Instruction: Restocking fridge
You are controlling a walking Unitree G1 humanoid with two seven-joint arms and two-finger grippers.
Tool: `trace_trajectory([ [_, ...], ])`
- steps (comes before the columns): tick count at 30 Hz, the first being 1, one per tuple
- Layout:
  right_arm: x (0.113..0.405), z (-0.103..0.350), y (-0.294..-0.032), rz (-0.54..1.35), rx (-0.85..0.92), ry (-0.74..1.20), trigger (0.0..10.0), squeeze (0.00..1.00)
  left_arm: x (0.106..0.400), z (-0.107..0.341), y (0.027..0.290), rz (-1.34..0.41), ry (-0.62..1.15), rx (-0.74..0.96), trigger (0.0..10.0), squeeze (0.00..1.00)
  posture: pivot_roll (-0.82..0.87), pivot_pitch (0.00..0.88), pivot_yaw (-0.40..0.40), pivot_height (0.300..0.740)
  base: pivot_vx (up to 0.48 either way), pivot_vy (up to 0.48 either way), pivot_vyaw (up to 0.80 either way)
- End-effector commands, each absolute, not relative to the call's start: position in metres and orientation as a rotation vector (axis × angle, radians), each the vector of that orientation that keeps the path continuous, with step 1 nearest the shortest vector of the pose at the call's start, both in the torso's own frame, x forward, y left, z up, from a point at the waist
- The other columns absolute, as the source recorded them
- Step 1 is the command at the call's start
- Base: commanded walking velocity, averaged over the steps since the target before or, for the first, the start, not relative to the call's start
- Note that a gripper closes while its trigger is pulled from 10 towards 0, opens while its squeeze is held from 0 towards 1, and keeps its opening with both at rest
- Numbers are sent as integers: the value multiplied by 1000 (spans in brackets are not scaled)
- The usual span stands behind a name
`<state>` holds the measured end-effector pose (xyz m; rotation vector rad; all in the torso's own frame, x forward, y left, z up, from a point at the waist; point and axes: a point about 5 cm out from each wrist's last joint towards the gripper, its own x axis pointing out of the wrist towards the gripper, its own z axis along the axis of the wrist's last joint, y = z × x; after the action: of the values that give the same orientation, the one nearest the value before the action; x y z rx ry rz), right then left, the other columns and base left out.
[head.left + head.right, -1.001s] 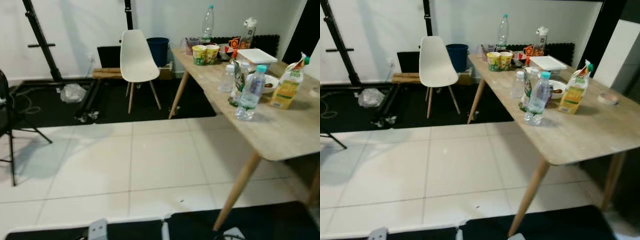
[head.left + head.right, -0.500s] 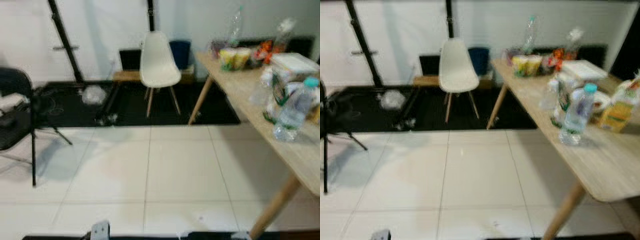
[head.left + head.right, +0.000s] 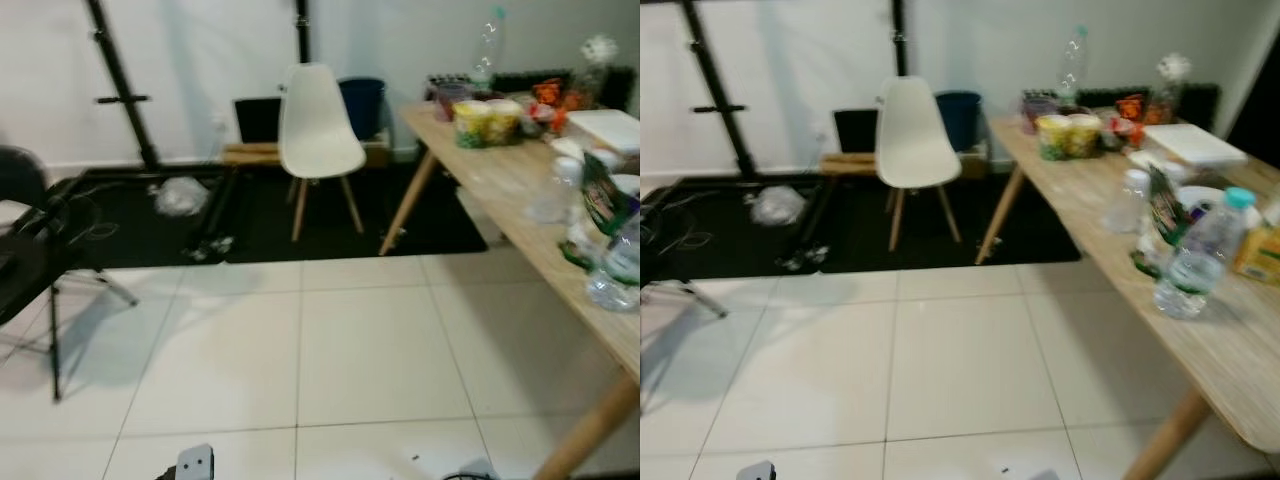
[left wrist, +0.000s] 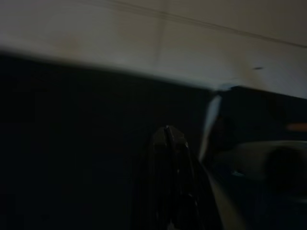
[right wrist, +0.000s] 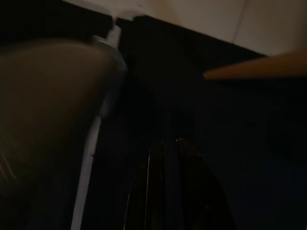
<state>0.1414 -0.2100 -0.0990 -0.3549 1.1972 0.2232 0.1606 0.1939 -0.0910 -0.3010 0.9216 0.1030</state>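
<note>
- Walking is the step in hand: both arms hang idle, left gripper (image 4: 169, 143) and right gripper (image 5: 165, 158) with fingers together.
- Restock items, water bottle (image 3: 1193, 262) included, stand at right of frame on the desk (image 3: 1090, 205).
- Steer clear of the white chair (image 3: 910, 140).

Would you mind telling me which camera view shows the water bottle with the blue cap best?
The right eye view: the water bottle stands whole there on the wooden table, blue cap included. In the left eye view the picture's right edge cuts it off, leaving part of its clear body. The wrist views are dark, looking at floor and black mat.
</note>
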Motion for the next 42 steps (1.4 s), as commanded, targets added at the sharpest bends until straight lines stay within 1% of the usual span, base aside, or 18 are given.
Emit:
trace_trajectory([
  [1, 149, -98, -203, 230, -352, 1179, 10000, 0, 152, -94, 197, 110, 950, -287, 10000, 0, -84, 0, 47, 740, 255, 0, -725],
  [3, 151, -97, -202, 226, -345, 1175, 10000, 0, 152, -94, 197, 110, 949, -287, 10000, 0, -84, 0, 47, 740, 255, 0, -725],
  [6, 141, -100, -202, 232, -349, 1184, 10000, 0, 153, -94, 197, 108, 947, -286, 10000, 0, -84, 0, 47, 740, 294, 0, 0],
  [16, 134, -102, -205, 223, -330, 1186, 10000, 0, 153, -94, 198, 108, 947, -287, 10000, 0, -84, 0, 49, 740, 278, 0, 0],
  [24, 136, -101, -206, 216, -326, 1175, 10000, 0, 153, -94, 197, 108, 948, -291, 10000, 0, -84, 0, 49, 740, 364, 0, 0],
  [28, 142, -99, -206, 221, -347, 1159, 10000, 0, 152, -94, 196, 116, 952, -305, 10000, 0, -85, 0, 51, 740, 343, 0, 0],
  [42, 155, -95, -204, 223, -338, 1130, 10000, 0, 151, -95, 195, 118, 958, -314, 10000, 0, -85, 0, 49, 740, 0, 0, -795],
])
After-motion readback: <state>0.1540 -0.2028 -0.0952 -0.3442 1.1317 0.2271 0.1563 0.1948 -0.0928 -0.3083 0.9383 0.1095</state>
